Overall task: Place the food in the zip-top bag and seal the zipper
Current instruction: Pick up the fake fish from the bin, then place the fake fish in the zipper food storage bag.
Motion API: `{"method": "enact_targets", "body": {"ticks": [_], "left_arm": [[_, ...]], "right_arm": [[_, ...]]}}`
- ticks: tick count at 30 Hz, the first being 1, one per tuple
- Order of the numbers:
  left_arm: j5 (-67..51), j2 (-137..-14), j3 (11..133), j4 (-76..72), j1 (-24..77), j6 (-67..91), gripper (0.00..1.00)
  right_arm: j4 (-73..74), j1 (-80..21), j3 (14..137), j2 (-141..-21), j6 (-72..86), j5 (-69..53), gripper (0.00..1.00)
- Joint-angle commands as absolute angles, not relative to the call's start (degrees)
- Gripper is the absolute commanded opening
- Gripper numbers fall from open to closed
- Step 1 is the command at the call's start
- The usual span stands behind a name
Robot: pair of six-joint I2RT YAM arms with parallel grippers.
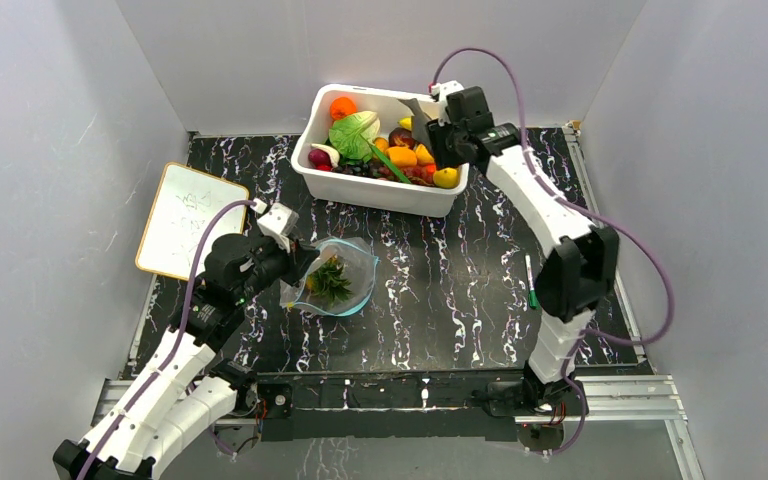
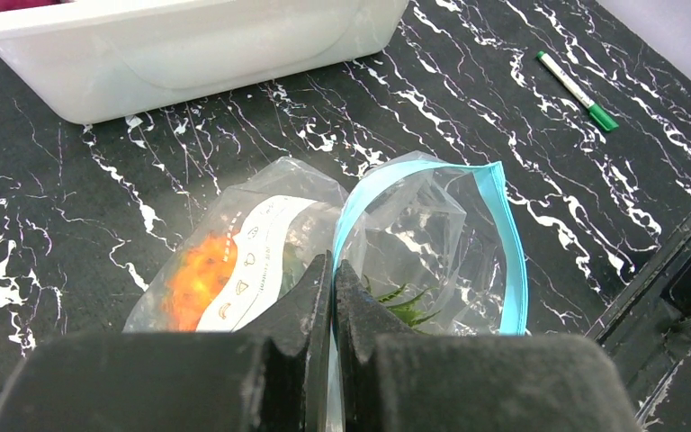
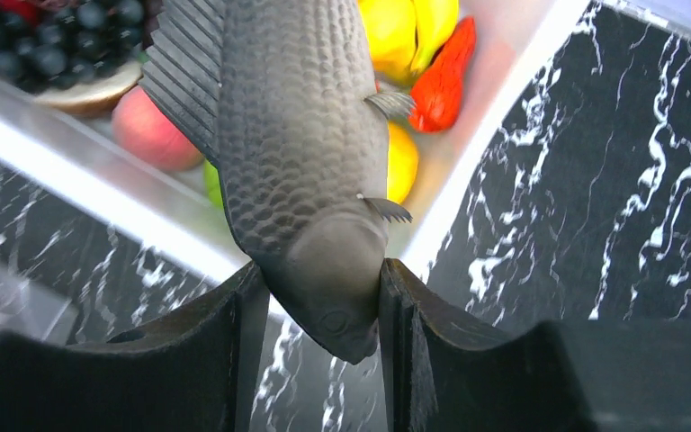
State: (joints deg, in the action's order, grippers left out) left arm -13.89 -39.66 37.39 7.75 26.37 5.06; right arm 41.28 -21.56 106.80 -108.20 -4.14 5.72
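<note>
**Top external view.** At lower left of centre, your left claw was closed on the left edge of the zip-top bag. The bag was held up open over the black marbled table with a pineapple inside. At upper centre your right claw hung over the white tub of food. Its fingers were mostly hidden behind the wrist, and the grey toy fish showed only as a sliver. A whiteboard lay at left and a green marker at right.

**Left wrist view.** The jaws met with no gap, pinching the bag's mouth where the teal zipper ran under them. The pineapple showed as an orange blur through crinkled film, its crown partly hidden. The tub was cut off at the top edge.

**Right wrist view.** The jaws stood partly apart, clamping the fish's head above the tub's corner. Its tail ran out of frame.
</note>
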Motion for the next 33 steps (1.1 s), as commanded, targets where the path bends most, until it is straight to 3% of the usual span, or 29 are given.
{"method": "enact_targets", "body": {"ticks": [1,19,33], "left_arm": [[-12.26,-39.97,37.94,4.76,26.54,6.77,0.0],[-5.56,-45.26,43.56,-1.09,26.54,5.92,0.0],[-10.6,-46.04,43.43,-2.5,26.54,6.78,0.0]], "right_arm": [[40.03,-22.06,101.69,-95.08,3.28,0.27,0.29],[48.37,-27.53,80.16,-65.49,21.68,-22.35,0.25],[53.21,-33.98,73.14,-56.88,26.74,-33.56,0.26]]}}
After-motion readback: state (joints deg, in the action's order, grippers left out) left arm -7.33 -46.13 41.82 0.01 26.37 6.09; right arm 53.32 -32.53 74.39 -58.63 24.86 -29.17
